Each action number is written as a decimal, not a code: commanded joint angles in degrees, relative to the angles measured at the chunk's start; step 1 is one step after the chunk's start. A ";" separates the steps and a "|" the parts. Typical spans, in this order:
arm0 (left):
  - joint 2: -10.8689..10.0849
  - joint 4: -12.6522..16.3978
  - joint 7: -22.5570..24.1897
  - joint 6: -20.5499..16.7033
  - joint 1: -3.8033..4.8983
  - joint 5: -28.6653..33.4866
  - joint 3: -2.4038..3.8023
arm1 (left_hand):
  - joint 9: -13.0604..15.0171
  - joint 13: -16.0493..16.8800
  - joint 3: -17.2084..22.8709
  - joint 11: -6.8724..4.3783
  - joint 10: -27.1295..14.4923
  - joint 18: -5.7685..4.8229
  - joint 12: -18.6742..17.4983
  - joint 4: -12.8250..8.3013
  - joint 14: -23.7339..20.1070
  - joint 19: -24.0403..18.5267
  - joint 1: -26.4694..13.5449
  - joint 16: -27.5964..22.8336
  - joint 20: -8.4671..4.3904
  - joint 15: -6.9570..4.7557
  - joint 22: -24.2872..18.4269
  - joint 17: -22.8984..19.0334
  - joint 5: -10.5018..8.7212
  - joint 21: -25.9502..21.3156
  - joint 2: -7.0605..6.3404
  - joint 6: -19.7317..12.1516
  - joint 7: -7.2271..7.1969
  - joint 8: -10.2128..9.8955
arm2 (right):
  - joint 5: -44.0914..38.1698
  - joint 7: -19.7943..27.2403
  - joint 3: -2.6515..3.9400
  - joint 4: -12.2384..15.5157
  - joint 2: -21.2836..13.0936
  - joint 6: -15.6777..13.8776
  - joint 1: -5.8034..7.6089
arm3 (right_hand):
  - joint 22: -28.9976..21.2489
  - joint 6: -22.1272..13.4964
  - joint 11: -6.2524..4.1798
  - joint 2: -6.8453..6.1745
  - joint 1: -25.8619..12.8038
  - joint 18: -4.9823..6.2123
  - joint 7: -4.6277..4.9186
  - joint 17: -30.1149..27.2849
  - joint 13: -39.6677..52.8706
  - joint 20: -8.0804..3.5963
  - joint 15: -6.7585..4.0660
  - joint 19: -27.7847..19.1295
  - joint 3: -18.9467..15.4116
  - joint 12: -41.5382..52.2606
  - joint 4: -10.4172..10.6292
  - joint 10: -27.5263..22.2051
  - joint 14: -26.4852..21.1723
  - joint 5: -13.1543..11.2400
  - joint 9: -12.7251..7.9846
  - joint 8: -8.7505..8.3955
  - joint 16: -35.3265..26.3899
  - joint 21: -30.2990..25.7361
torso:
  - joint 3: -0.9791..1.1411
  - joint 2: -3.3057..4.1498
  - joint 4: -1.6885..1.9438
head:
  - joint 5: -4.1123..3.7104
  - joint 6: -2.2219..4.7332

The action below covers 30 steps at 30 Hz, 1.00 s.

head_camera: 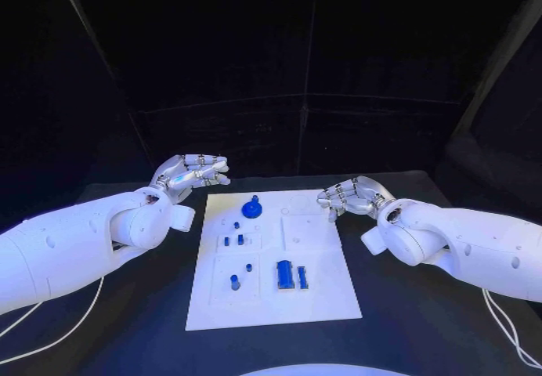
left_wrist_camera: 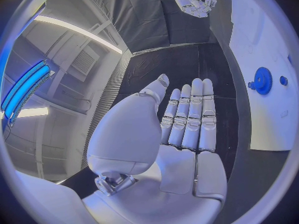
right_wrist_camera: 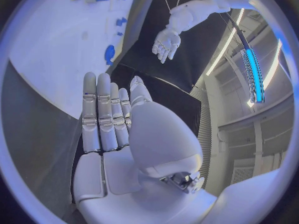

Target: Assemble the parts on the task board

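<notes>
Both hands, left hand (head_camera: 189, 174) and right hand (head_camera: 353, 196), hovered empty with fingers loosely spread beside the task board (head_camera: 322, 290) on the worktop, where the blue gear (head_camera: 253, 208) wanted a gentle pinch from above.

task board (head_camera: 322, 294) mid-table (head_camera: 135, 329), parts (head_camera: 286, 274) on it, gear (head_camera: 252, 208) at far end

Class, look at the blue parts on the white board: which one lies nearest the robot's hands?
The round gear. It sits at the board's far end, between the left hand and right hand; the other parts lie nearer the robot's body.
</notes>
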 commanded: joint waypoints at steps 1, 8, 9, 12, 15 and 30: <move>1.48 -2.66 3.42 -0.66 -0.08 3.45 0.08 | -0.10 -0.07 -0.68 0.58 -0.13 0.08 -1.57 0.13 -0.91 -2.65 0.23 -4.13 1.20 1.06 -2.55 -1.77 0.24 -2.77 0.43 -0.30 -0.24 -0.67 | 14.48 11.00 0.61 -5.12 2.90 3.91 0.38 | -4.09 -0.23 0.86 0.31 1.26 0.54 0.06 -4.88 -5.52 1.49 1.63 -1.66 0.19 -2.93 -0.71 0.46 -2.72 -0.24 -1.77 -1.17 -7.60 -6.01 | -0.15 -0.92 0.00 | -0.22 2.27; 6.30 -10.19 4.86 -3.92 -0.93 5.32 0.17 | -0.16 -0.09 -3.97 2.62 -3.04 0.40 -7.14 0.39 -1.66 -9.07 0.77 -13.89 3.78 3.11 -9.28 -5.96 0.27 -4.05 1.53 -1.21 -1.56 -3.42 | 17.21 15.06 1.48 -17.55 11.00 6.28 0.61 | -13.41 -0.31 1.83 0.84 -0.71 0.65 0.34 -16.94 -19.55 3.83 3.15 1.67 0.53 -7.83 -3.11 2.84 -1.13 -0.52 -9.21 -1.25 -19.88 -17.99 | 0.29 -1.56 -0.08 | 0.21 4.28; 6.62 -10.62 4.88 -4.09 -0.98 5.41 0.18 | -0.15 -0.10 -4.19 2.61 -3.07 0.44 -7.32 0.41 -1.44 -9.05 0.81 -14.33 3.77 3.13 -9.62 -6.13 0.31 -4.00 1.75 -1.13 -1.51 -3.59 | 17.22 15.27 1.53 -18.36 11.55 6.46 0.62 | -14.11 -0.22 1.82 1.10 -0.66 0.74 0.37 -17.81 -20.40 3.85 3.24 1.79 0.85 -7.97 -3.68 3.04 -0.97 -0.43 -9.81 -1.15 -20.53 -18.91 | 0.32 -1.51 -0.02 | 0.14 4.37; 7.60 -11.73 4.87 -4.28 -1.10 5.60 0.21 | -0.15 -0.11 -4.67 2.61 -2.95 0.49 -7.46 0.40 -0.82 -8.54 0.93 -15.06 3.72 3.10 -10.17 -6.40 0.32 -3.76 2.05 -0.95 -1.28 -3.90 | 17.09 15.79 1.64 -20.64 13.10 7.01 0.63 | -15.38 -0.03 1.96 1.11 -1.11 0.78 0.49 -19.40 -22.02 3.90 3.18 2.60 1.12 -8.08 -4.72 3.49 -0.15 -0.44 -11.02 -1.19 -21.22 -20.43 | 0.41 -1.44 0.14 | 0.06 4.40; 7.06 -10.86 2.87 -2.94 -1.18 3.70 0.19 | -3.87 -3.71 -6.78 -0.92 -21.75 -3.04 -11.10 -4.27 -18.71 -23.11 -25.51 -18.31 -1.57 0.08 -15.34 -12.09 -4.87 -7.70 3.85 -19.01 -4.33 -8.62 | 14.45 11.97 1.57 -19.21 12.46 3.87 0.47 | -18.12 -18.27 -0.78 -4.61 -29.92 -2.96 -2.98 -21.68 -26.72 -0.30 1.17 -16.57 4.64 -12.18 -8.40 -17.46 -20.89 -3.49 -13.88 -4.78 -25.00 -23.28 | 0.28 -1.43 0.07 | 0.31 4.37; 2.44 5.38 5.02 -20.95 -4.90 0.78 3.05 | -3.87 -3.71 -10.94 -8.10 -39.36 -5.33 -11.10 -4.27 -35.53 -36.69 -50.41 -24.82 -6.51 -6.07 -20.17 -12.09 -4.87 -7.70 3.85 -35.81 -10.64 -8.62 | 20.43 17.06 2.71 -1.51 6.90 -12.73 -1.78 | -23.72 -34.94 -6.27 -4.61 -56.30 -5.18 -9.85 -26.37 -26.72 -4.13 -3.01 -34.19 11.46 -12.18 -8.40 -36.68 -39.95 -9.79 -19.70 -4.78 -25.00 -29.12 | 0.86 -2.04 0.97 | 2.53 5.60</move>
